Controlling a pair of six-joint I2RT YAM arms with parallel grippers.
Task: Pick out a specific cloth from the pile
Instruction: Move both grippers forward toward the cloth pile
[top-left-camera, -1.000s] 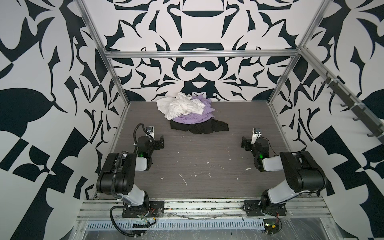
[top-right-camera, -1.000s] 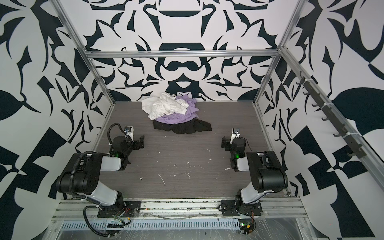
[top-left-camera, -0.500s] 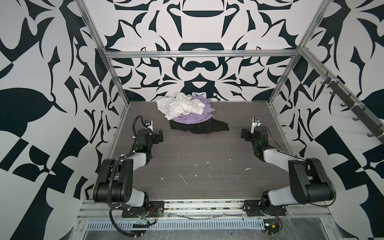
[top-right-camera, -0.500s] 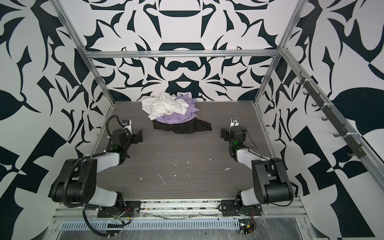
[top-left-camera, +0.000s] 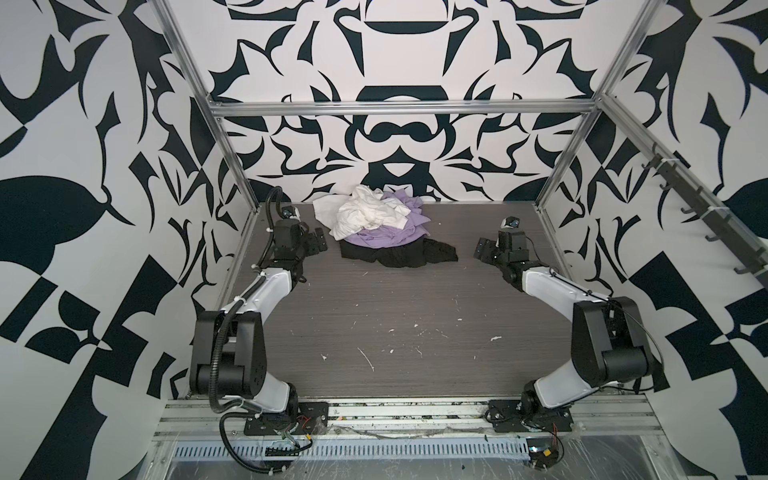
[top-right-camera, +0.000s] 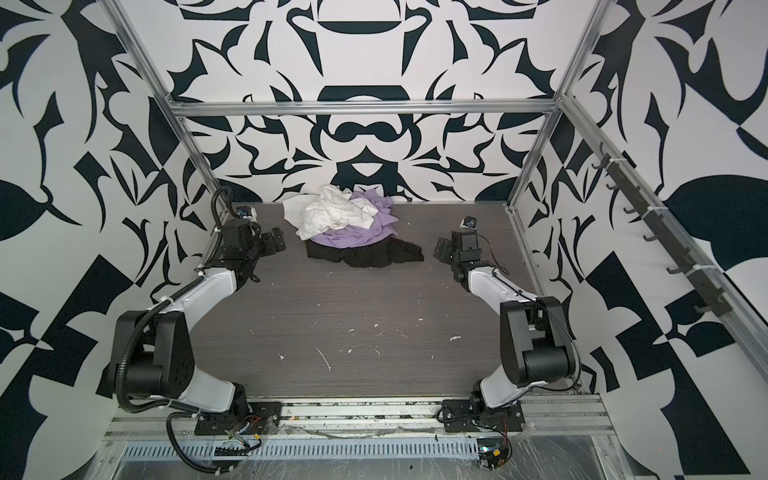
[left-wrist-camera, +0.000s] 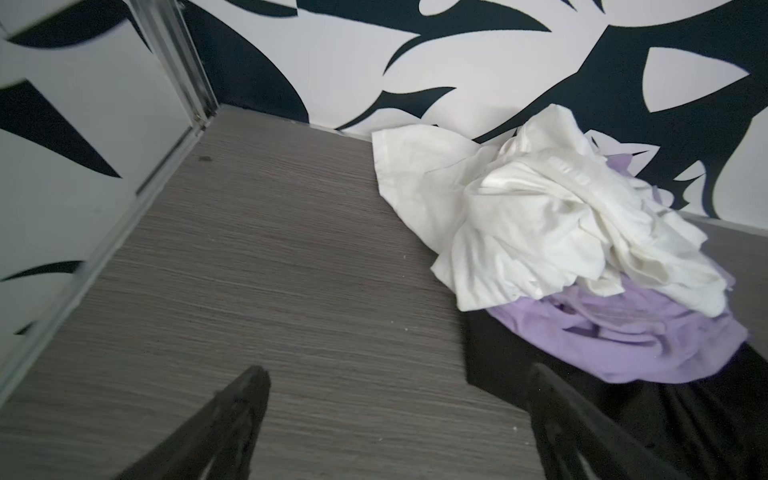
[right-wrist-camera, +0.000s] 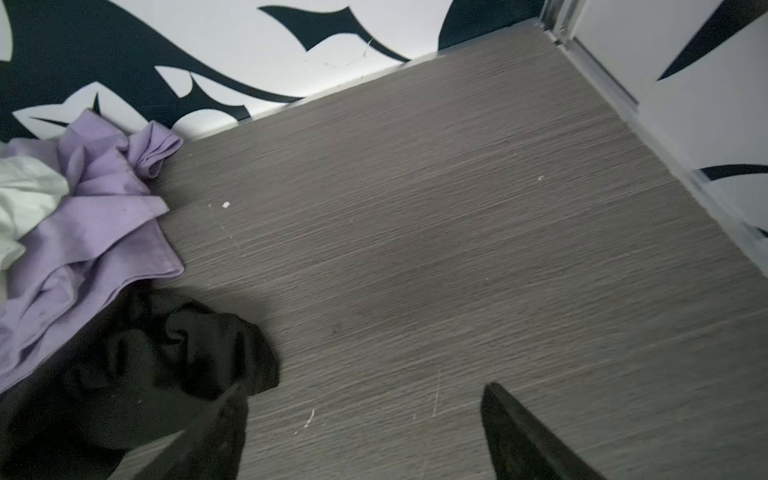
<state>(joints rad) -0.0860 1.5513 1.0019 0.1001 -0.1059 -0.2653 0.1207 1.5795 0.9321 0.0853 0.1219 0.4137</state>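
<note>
Left arm (top-left-camera: 270, 286) and right arm (top-left-camera: 544, 286) farther forward, beside the pile (top-left-camera: 374, 224) (jaws apart, empty), bare table (top-left-camera: 395, 316) past its edges.

Bare tabletop (top-left-camera: 386, 316) flanking pile (top-left-camera: 376, 226); wall (top-left-camera: 457, 166) behind

Desk (top-left-camera: 374, 299): grey wood-grain top, grain running side to side in both top views. Small white specks and scratches (top-left-camera: 368, 359) are scattered over the near half. Walls (top-left-camera: 104, 124): white with large black leaf-like shapes on the back and both sides. Aluminium frame bar (top-left-camera: 395, 107) crosses the back wall, with posts at the two far corners. Rail of dark hooks (top-left-camera: 717, 214) on the right-hand wall. Slotted strip (top-left-camera: 374, 451) runs along the front edge, below the desk.
</note>
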